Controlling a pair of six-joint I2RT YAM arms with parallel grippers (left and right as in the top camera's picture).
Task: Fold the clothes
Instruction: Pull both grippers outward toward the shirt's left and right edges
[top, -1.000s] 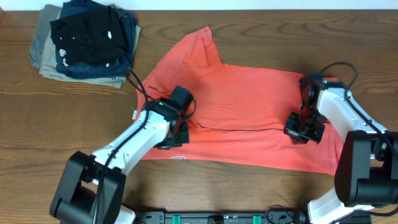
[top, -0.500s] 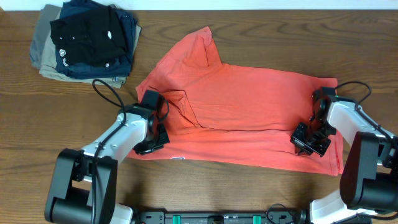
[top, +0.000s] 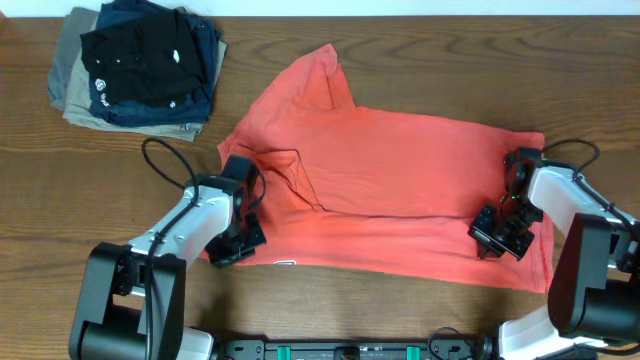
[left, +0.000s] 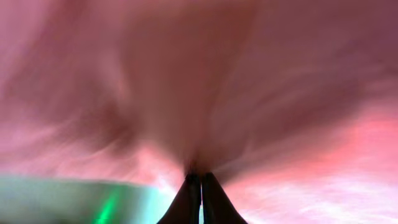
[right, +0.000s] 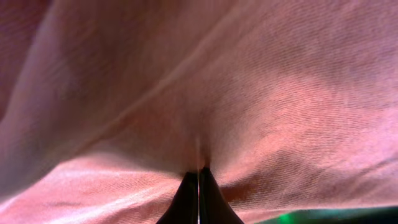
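The coral-red T-shirt (top: 390, 190) lies spread across the middle of the table with its upper layer folded over toward the front; one sleeve points to the back at the upper left. A small white print shows near its front edge. My left gripper (top: 232, 245) is shut on the shirt's front left edge. My right gripper (top: 497, 238) is shut on the shirt's front right edge. In the left wrist view the shut fingers (left: 200, 180) pinch red cloth (left: 205, 81). In the right wrist view the shut fingers (right: 198, 177) pinch red cloth (right: 236, 93).
A stack of folded garments stands at the back left: black (top: 140, 55) and navy (top: 200, 45) ones on top of a khaki one (top: 75, 95). The bare wooden table (top: 80, 200) shows around the shirt.
Both grippers have pulled the shirt's upper layer outward and toward the front. The left moved left and forward, the right moved right and forward. The fold now reaches near the front edge.
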